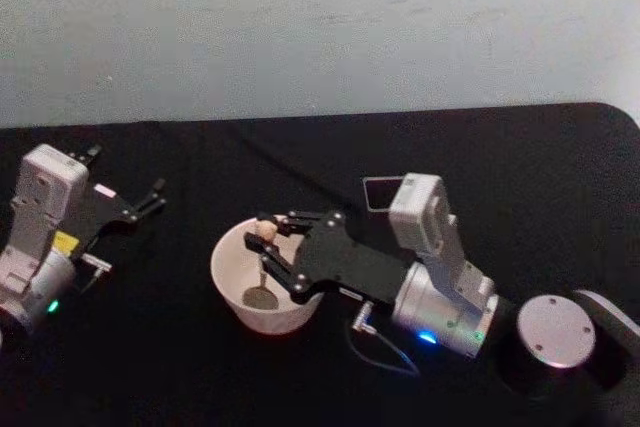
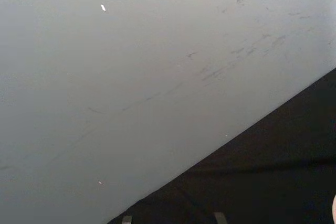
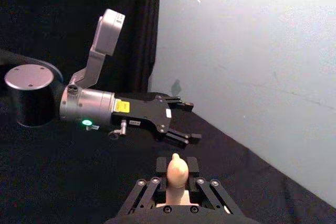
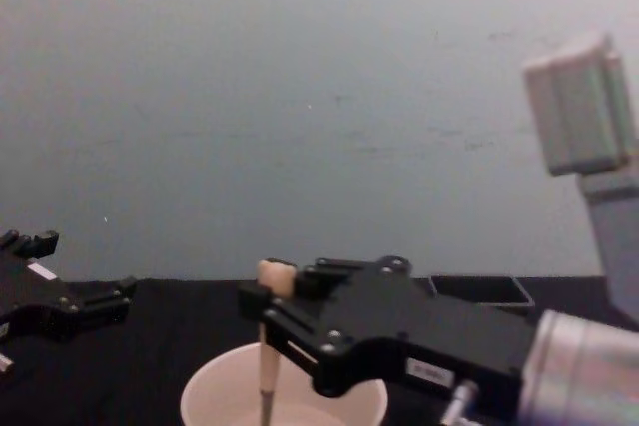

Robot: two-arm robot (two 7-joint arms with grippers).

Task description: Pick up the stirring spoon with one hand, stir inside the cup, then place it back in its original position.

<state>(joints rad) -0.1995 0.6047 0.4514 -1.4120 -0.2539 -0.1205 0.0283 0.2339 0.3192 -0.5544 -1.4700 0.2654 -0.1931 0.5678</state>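
The cream cup (image 1: 228, 277) stands on the black table, left of centre. The stirring spoon (image 1: 264, 232) stands upright in it, bear head above the rim and metal bowl (image 1: 263, 297) down at the bottom. My right gripper (image 1: 265, 237) reaches over the cup from the right and is shut on the spoon's handle just below the bear head (image 3: 177, 170); from the chest the spoon (image 4: 268, 346) drops into the cup (image 4: 215, 391). The dark grey square holder (image 1: 383, 193) stands behind my right wrist, also visible as the holder (image 4: 481, 289). My left gripper (image 1: 126, 177) rests open at the far left.
A pale wall (image 2: 131, 77) rises behind the table's far edge. My right arm's round metal joint (image 1: 556, 331) sits at the front right, with a thin cable (image 1: 385, 355) looping beside the wrist. The left gripper (image 3: 187, 122) lies well apart from the cup.
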